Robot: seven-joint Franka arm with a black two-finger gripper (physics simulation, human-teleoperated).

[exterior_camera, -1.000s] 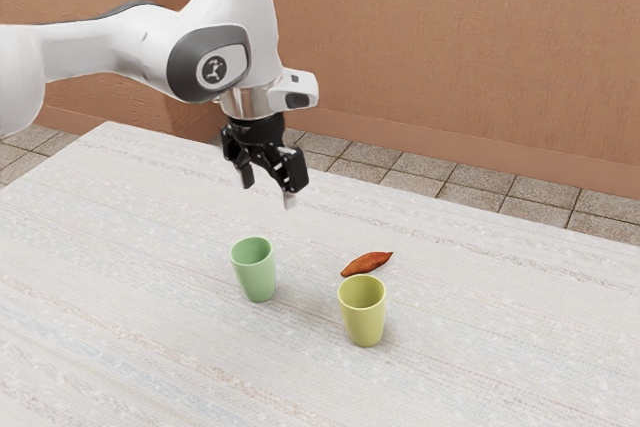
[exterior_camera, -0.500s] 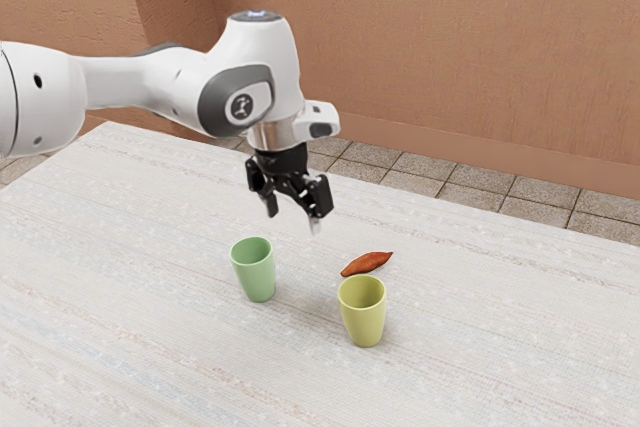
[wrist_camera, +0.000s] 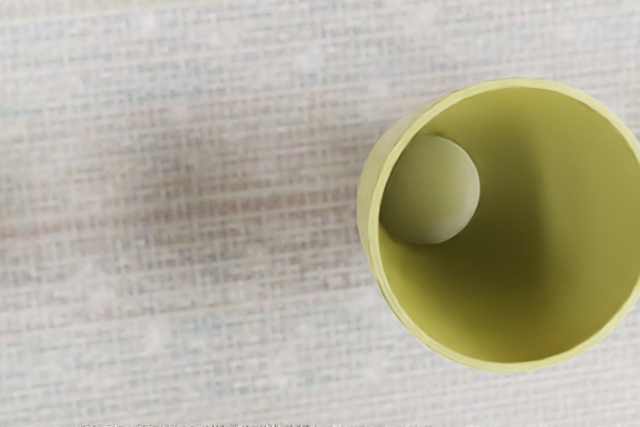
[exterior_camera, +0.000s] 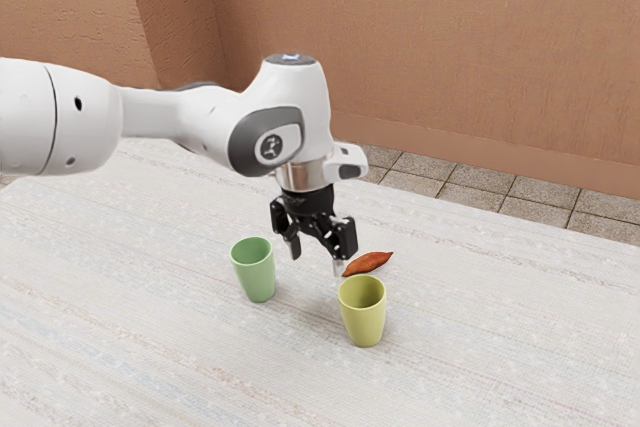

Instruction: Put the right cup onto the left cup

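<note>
- Hovering with the gripper (exterior_camera: 316,262) just beside the yellow-green cup (exterior_camera: 365,317), fingers spread wide, nothing pinched between them.
- Probably worth reading that one as the "right cup": standing upright on the table (exterior_camera: 140,347), mouth up, well apart from the upright green cup (exterior_camera: 257,274), so no stacking done.
- Biggest worry imo: coming straight down from here. Looks off-centre over the cup, so could easily land a fingertip on the rim and tip the whole thing.
- Could also close with a lopsided grip and end up carrying it at a slant. Bad news for nesting, likely to jam on the green rim or knock that cup flat.
- Watch out for the sweet potato (exterior_camera: 368,264) too, lying near the yellow-green cup. Easy to bump with a wide finger on a sloppy descent.
- As for the surface: pale, woven-looking, with faint washed-out stripes.
- And the room: rough terracotta wall (exterior_camera: 430,47) behind, plus a floor (exterior_camera: 480,188) of speckled greyish tiles with dark joints.
</note>
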